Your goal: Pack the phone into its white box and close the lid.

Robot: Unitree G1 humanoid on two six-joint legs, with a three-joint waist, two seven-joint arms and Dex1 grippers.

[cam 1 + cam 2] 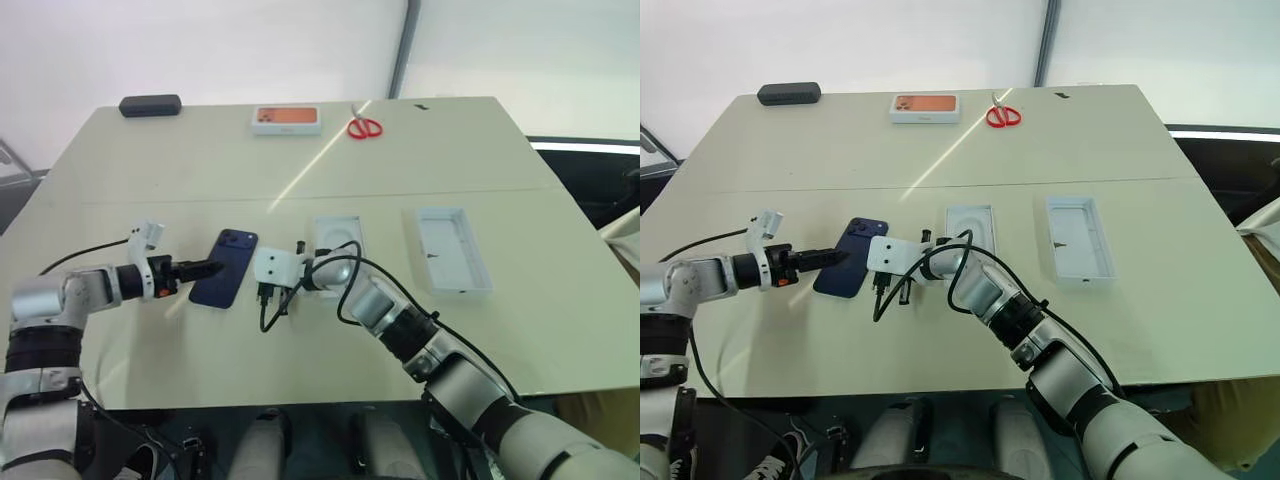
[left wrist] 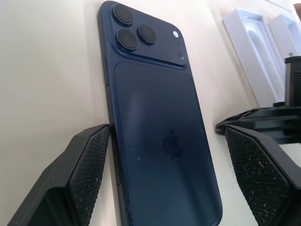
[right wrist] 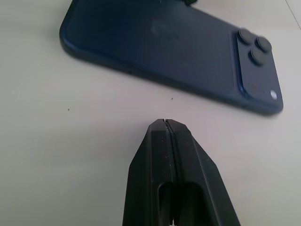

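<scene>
Phone (image 1: 225,268) lies back-up on the desk (image 1: 300,170), its camera bump toward the far side, left of the middle. The left end effector (image 2: 162,179) is spread wide, its two fingers (image 2: 89,165) straddling the near end of the phone; one pad sits right at the phone's edge, the other stands off on the opposite side, so nothing is gripped. The right end effector (image 3: 168,129) is clenched with its fingers pressed together and holds nothing; its tip rests low over the desk just beside the phone's long right edge, not touching it.

To the right of the phone the white box's tray with its recess lies on the desk, and further right is the box's lid (image 1: 452,250), open side up, well apart from the phone. At the far edge sit a box with an orange top (image 1: 286,119), red scissors (image 1: 364,127) and a dark case (image 1: 150,105).
</scene>
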